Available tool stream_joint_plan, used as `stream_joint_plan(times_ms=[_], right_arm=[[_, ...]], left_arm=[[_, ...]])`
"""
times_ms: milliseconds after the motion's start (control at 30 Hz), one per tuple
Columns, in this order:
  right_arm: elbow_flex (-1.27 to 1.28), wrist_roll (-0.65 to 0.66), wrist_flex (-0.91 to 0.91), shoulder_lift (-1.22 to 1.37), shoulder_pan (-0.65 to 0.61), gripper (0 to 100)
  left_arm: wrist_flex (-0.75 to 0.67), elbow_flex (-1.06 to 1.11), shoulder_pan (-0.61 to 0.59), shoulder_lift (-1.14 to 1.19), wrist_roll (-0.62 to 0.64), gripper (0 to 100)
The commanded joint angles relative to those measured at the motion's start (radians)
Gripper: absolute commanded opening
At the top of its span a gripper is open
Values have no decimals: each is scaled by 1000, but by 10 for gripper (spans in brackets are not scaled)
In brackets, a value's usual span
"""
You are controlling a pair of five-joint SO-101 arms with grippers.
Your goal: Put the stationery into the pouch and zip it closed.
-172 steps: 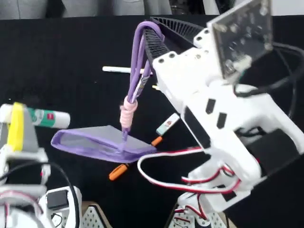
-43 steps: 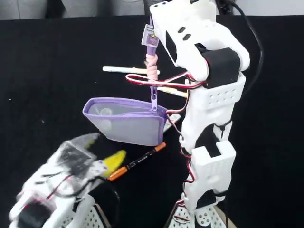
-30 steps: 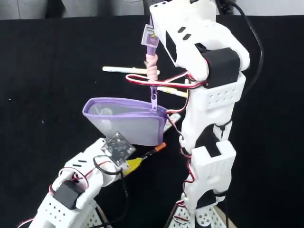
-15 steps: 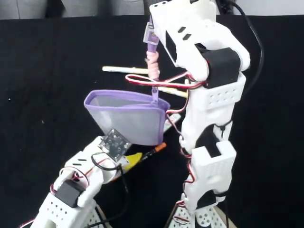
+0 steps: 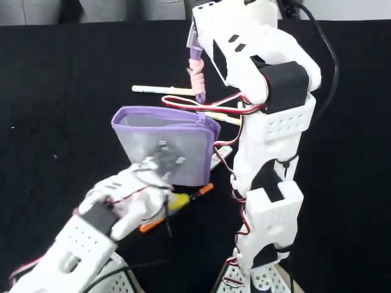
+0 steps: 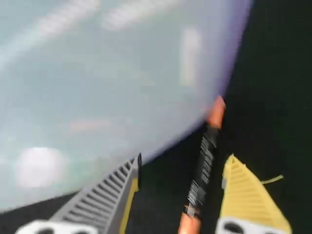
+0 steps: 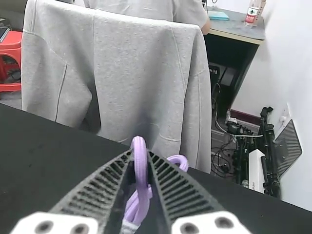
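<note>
A purple translucent pouch [image 5: 164, 145] hangs above the black table from its purple strap [image 5: 195, 58], mouth upward. My right gripper [image 7: 139, 158] is shut on that strap [image 7: 139, 146], high on the tall white arm. Below the pouch lies an orange-and-black marker [image 5: 197, 193] on the table. My left gripper [image 5: 173, 201] sits low beside it, just under the pouch's bottom edge. In the left wrist view the left gripper [image 6: 184, 161] is open; the marker [image 6: 202, 170] lies between its grey finger and its yellow finger [image 6: 243, 190], and the pouch [image 6: 107, 73] looms close overhead.
A white pen [image 5: 160, 90] lies on the table behind the pouch. A cream pencil [image 5: 223, 118] lies by the right arm's column [image 5: 269, 183], which stands close to the pouch's right side. Black tabletop [image 5: 61, 91] stretches away on the left.
The right arm has lifted the pouch off the table by its strap. Over the last second the left arm came in under the pouch to the marker, and the pouch tipped more upright.
</note>
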Motion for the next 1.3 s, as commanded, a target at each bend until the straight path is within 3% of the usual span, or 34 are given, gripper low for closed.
stream_joint_plan(times_ms=[0,133,400,800,1067,1267], right_arm=[[-15,-5,-20,-8,15,11],[-16,-5,-20,-8,15,11],[-15,-5,-20,-8,15,11],[-15,-5,-14,-8,15,11],[-16,-5,-12,-8,17,11],[-21,-5,-11,-10,17,11]], left_arm=[[-87,-105,91,292,-51,277],[-218,-124,47,505,-77,277],[-212,-260,65,835,-74,274],[-190,-274,62,859,-72,270],[-167,-282,68,862,-80,68],[-169,-278,68,862,-80,30]])
